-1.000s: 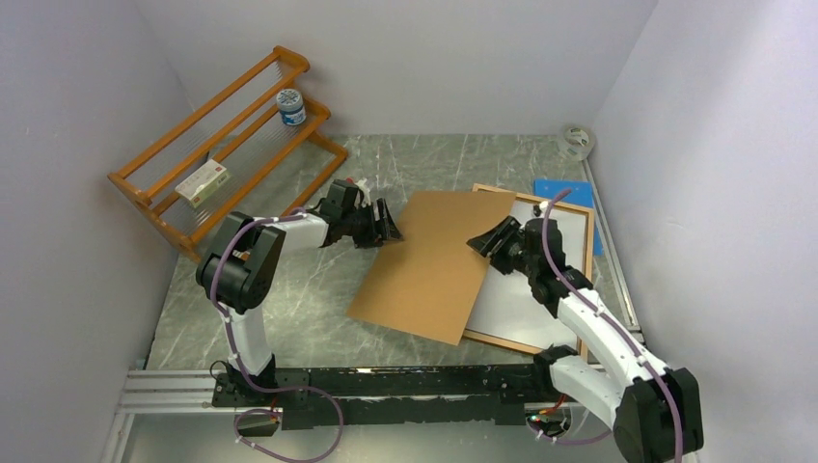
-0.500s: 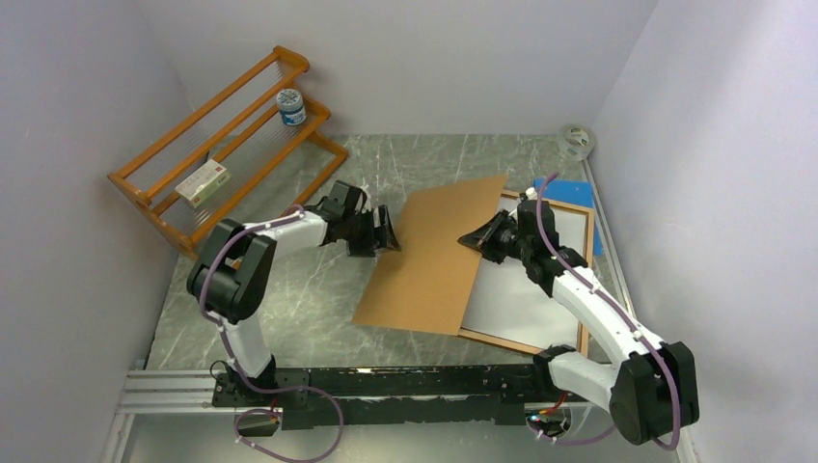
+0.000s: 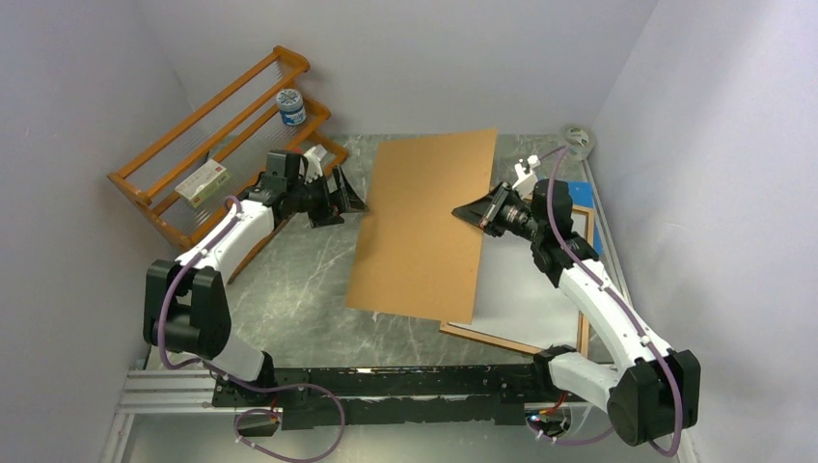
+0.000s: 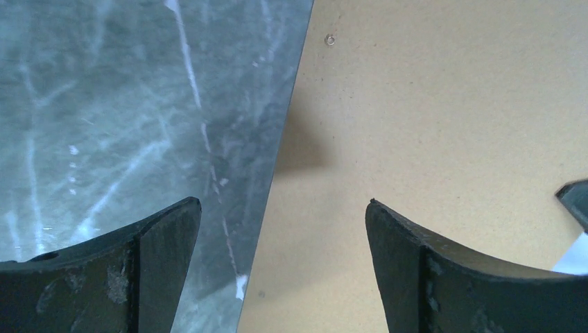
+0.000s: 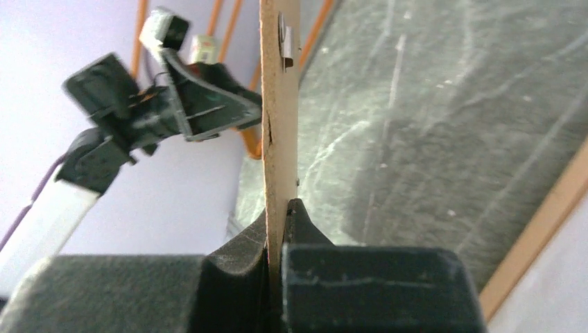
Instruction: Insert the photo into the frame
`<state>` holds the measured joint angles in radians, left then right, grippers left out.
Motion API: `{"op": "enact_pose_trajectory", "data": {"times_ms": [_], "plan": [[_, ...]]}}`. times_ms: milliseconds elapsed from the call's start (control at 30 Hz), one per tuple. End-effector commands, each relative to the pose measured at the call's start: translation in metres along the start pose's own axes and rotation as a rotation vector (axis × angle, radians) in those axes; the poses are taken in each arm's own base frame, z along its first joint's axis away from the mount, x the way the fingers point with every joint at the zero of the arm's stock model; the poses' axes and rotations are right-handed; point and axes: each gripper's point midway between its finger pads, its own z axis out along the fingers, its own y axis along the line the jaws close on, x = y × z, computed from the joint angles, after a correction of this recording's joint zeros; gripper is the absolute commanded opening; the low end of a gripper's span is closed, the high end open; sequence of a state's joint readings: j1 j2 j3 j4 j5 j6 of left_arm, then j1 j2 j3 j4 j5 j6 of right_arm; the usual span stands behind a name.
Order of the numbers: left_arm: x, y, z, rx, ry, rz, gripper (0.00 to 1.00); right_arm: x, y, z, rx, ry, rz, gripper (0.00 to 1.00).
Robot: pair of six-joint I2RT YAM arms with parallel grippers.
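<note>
Brown fibreboard is filling the middle of the scene: the backing board is standing tilted up off the marble table, its near edge resting over the left side of the frame.

The frame is lying flat at the right of the table. A white sheet is showing inside it, which is probably the photo lying face down, though glare on the glass cannot be ruled out.

As thin paper, the photo is likely to be light and floppy, creasing easily and lying too flat for a clean pinch. A free corner or edge looks the safest place to take it, with no dragging across the pane. The frame itself is looking stiff, but its glass makes it fragile, so the wooden rail is the place to take hold of it.

The right gripper is clamping the board's right edge. Its wrist view is showing both jaws pressed tight against the thin sheet, below a small metal hanger.

The left gripper is hanging spread wide just beside the board's left edge, grasping nothing. Its wrist view is showing one finger over the marble and the other over the board, touching neither.
</note>
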<state>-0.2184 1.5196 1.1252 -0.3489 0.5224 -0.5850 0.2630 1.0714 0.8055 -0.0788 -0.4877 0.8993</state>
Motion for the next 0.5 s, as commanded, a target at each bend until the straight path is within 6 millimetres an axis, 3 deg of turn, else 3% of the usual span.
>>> {"op": "enact_pose_trajectory", "data": {"times_ms": [0, 133, 267, 467], "plan": [[0.004, -0.042, -0.018, 0.2, 0.079, 0.049, 0.94, -0.022, 0.105, -0.039, -0.387, -0.039, -0.119, 0.0], [0.003, -0.078, -0.043, 0.423, 0.079, 0.065, 0.86, -0.02, 0.124, -0.056, -0.458, -0.036, -0.129, 0.0], [0.002, -0.108, -0.08, 0.64, 0.065, 0.1, 0.73, -0.026, 0.125, -0.066, -0.461, -0.074, -0.132, 0.0], [0.012, -0.131, -0.116, 0.783, 0.088, 0.114, 0.48, -0.03, 0.124, -0.066, -0.491, -0.081, -0.107, 0.0]]}}
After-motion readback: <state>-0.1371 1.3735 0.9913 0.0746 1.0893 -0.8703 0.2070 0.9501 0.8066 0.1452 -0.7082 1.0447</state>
